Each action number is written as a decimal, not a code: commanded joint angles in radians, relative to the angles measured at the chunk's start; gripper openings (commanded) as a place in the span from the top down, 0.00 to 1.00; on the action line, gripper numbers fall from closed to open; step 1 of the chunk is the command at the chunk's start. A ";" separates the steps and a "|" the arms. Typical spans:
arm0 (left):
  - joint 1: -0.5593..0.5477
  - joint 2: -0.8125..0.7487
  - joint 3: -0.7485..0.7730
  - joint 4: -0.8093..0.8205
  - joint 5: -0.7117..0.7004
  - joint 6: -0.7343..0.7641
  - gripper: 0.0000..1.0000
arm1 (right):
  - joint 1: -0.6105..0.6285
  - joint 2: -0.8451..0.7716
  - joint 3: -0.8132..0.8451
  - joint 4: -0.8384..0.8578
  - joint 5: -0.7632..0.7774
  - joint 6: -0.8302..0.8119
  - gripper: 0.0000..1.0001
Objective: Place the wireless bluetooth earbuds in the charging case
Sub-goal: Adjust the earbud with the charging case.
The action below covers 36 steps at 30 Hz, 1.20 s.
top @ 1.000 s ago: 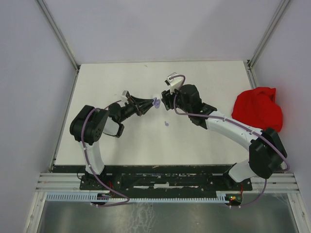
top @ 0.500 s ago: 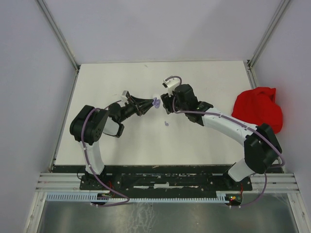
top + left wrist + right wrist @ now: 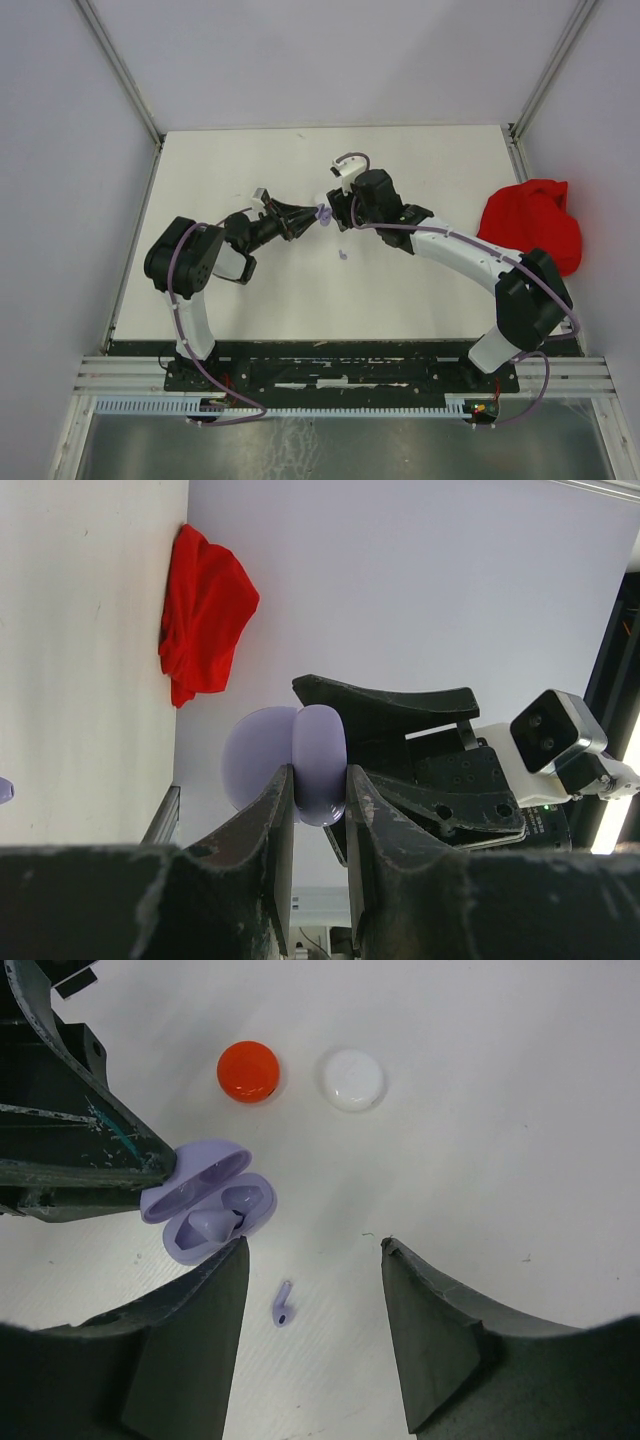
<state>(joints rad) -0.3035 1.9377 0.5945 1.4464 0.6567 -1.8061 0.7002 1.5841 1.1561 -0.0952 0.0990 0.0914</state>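
Over the last second the right hand [image 3: 315, 1260] had swung in closer to the open lilac plastic clamshell charging case [image 3: 208, 1203], which the left hand [image 3: 320, 780] held pinched tight above the white surface [image 3: 400, 290]. The right hand's fingers stood apart and empty beside the held case, high above the loose purple stemmed earbud's level, probably moving in to the case. Beyond the case lay a round red disc [image 3: 248, 1070] and a round white disc [image 3: 351, 1079], a crumpled red cloth [image 3: 532, 225] sat well away, and the left hand's fingers crowded the case.

Left gripper [image 3: 310, 215] pinches the purple charging case [image 3: 322, 213] over mid-table [image 3: 250, 290], right gripper [image 3: 337, 208] just beside it. 1 purple earbud [image 3: 343, 255] lies nearer the front edge, red cloth [image 3: 530, 225] at the right edge.
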 commanded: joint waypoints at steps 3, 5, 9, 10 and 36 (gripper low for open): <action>-0.010 -0.012 -0.007 0.056 0.015 0.004 0.97 | 0.001 0.012 0.063 0.015 0.000 0.012 0.36; -0.011 -0.011 -0.006 0.056 0.015 0.003 0.97 | 0.001 0.014 0.066 0.012 -0.007 0.014 0.36; -0.011 -0.008 0.000 0.056 0.014 0.003 0.97 | 0.002 0.012 0.067 0.010 -0.021 0.017 0.36; -0.011 -0.007 0.001 0.056 0.014 0.003 0.97 | 0.001 0.011 0.067 0.009 -0.024 0.018 0.36; -0.021 0.006 0.006 0.060 0.009 0.001 0.97 | 0.003 0.035 0.100 0.001 -0.046 0.027 0.36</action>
<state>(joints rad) -0.3183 1.9377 0.5934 1.4464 0.6567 -1.8061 0.7002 1.6184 1.2098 -0.1177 0.0525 0.1085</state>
